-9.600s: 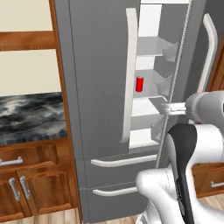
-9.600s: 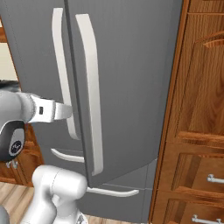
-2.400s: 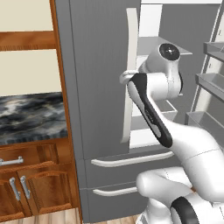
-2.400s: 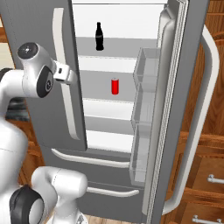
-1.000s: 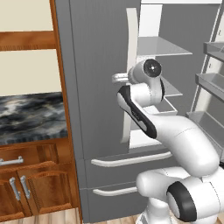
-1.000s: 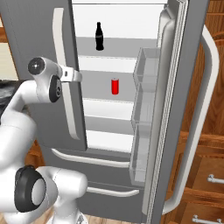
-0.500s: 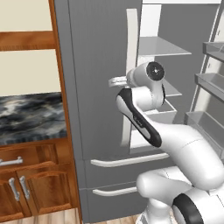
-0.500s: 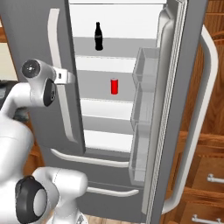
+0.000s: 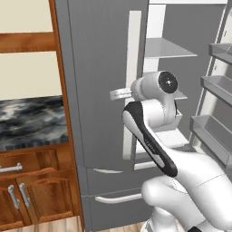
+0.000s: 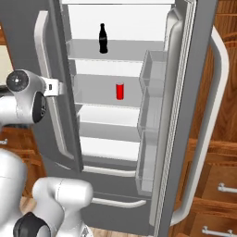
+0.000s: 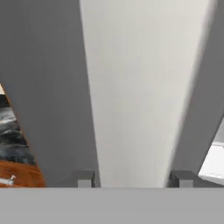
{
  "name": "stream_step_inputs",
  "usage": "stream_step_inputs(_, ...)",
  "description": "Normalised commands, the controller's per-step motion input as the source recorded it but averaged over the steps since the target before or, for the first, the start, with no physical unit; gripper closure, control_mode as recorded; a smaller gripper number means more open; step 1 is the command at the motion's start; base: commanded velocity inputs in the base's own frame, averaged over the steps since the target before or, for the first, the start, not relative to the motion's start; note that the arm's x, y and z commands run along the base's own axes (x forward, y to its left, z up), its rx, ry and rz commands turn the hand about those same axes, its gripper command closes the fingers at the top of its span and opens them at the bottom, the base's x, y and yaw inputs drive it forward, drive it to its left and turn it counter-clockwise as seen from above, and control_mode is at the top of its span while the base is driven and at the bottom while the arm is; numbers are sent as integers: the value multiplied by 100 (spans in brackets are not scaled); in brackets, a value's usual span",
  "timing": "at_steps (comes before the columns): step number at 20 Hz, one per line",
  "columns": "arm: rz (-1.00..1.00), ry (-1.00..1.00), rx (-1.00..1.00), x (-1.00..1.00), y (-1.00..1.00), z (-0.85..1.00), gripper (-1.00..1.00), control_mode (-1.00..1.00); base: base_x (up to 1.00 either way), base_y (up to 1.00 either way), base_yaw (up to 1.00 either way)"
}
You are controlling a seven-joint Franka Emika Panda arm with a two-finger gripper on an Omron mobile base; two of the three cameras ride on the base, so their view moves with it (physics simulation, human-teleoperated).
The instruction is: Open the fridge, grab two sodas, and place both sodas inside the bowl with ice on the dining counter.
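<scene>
Swung down and leftward over the last couple of seconds, carrying the tool (image 9: 118,94) along with the long white handle (image 9: 134,50) of the fridge's left door as it opens. From the left base: wrist tucked close to that handle, with brown cabinets (image 9: 31,199) and a marbled table (image 9: 27,122) off to the left. Along the hand: fingers (image 11: 85,178) spread wide, straddling the handle with grey door showing on either side, gripping it. From the right base: left door a crack further ajar than a couple of seconds back; right door (image 10: 203,37) thrown fully wide, as it was then. Further right, on the top shelf, one soda (image 10: 103,38) standing upright and untouched, with a red can (image 10: 120,91) a shelf lower. Risks from here: letting the fingers loosen and slipping off the curved handle; hauling in a straight line instead of along the door's arc and straining the wrist; swinging the door back into the crowded elbow and base. Best to keep the grip firm and follow the hinge.
</scene>
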Motion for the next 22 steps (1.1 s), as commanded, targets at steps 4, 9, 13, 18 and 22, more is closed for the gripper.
stream_step_inputs(4,7,0,0,-78,100,-11,100,-100,0,0,0)
stream_step_inputs(9,6,0,0,-80,100,-2,-100,-100,0,0,0)
stream_step_inputs(13,5,0,1,-76,94,0,-100,-100,0,0,0)
stream_step_inputs(18,0,-2,21,-97,11,8,-100,-100,0,0,0)
stream_step_inputs(22,1,-2,37,-100,-44,21,-100,-100,0,0,0)
